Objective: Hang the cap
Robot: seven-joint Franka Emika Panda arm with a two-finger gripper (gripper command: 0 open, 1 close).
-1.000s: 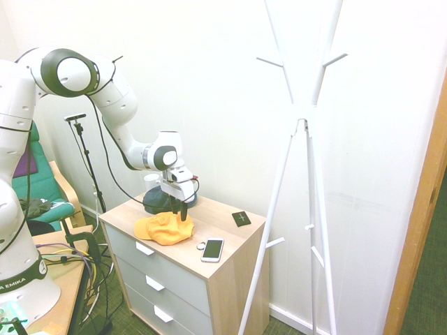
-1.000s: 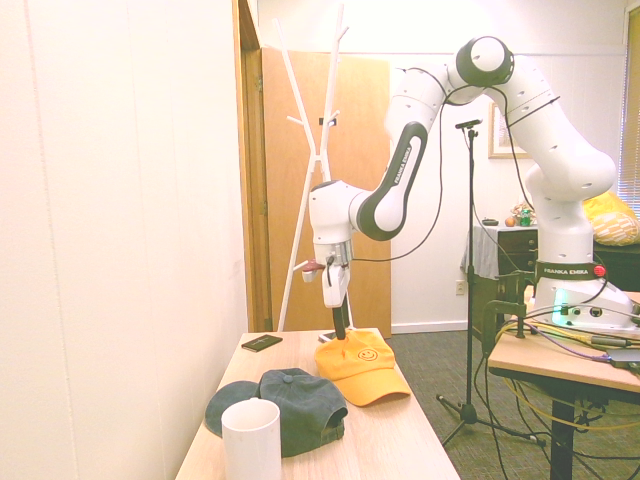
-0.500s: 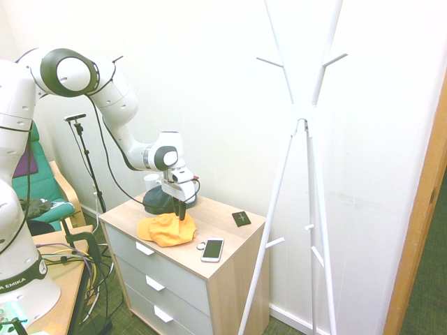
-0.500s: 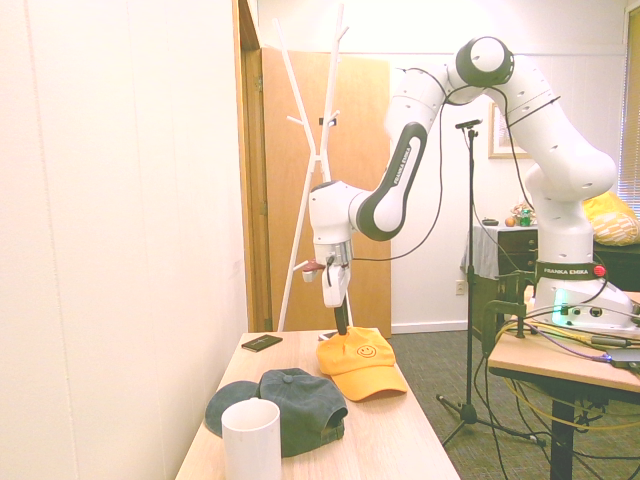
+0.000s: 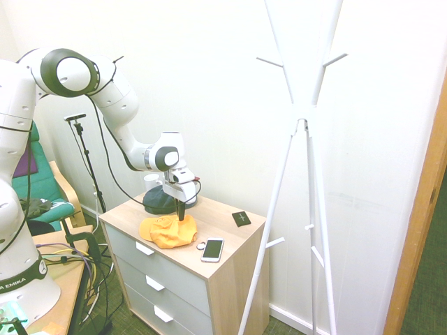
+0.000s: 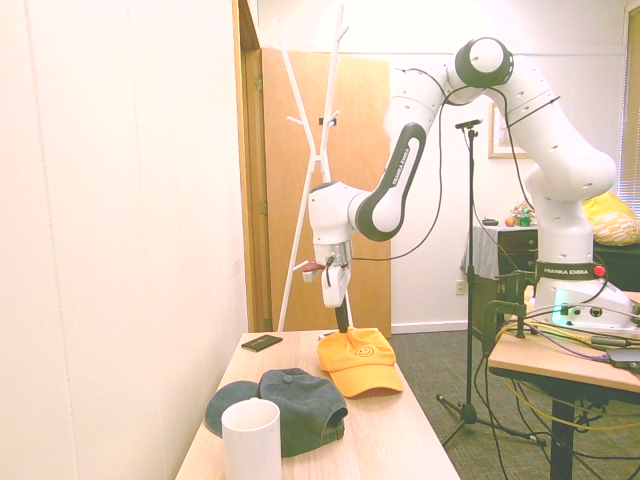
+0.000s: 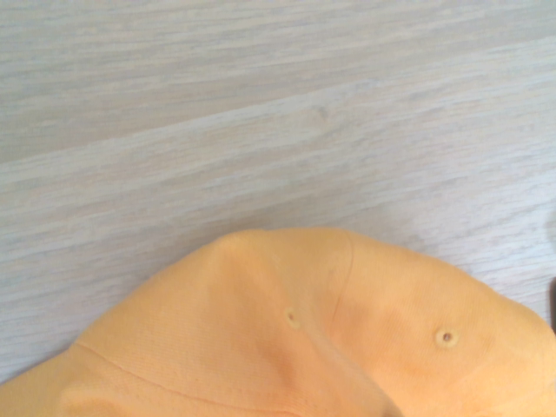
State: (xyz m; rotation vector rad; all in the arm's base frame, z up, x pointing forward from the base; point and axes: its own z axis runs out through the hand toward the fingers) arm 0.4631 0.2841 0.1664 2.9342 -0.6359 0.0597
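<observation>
While pinching the crown of the orange cap [image 5: 165, 232] in the closed gripper [image 6: 343, 327] | now lift straight up, gently, watching for slipping cloth | off the dresser [image 5: 225, 218], clear of the nearby phone [image 5: 212, 250] | then swing high towards the coat stand [image 5: 279, 181]

The white arm [image 6: 400, 190] has rounded joints, dark rings, FRANKA EMIKA lettering and dark fingers [image 6: 342, 316].
</observation>
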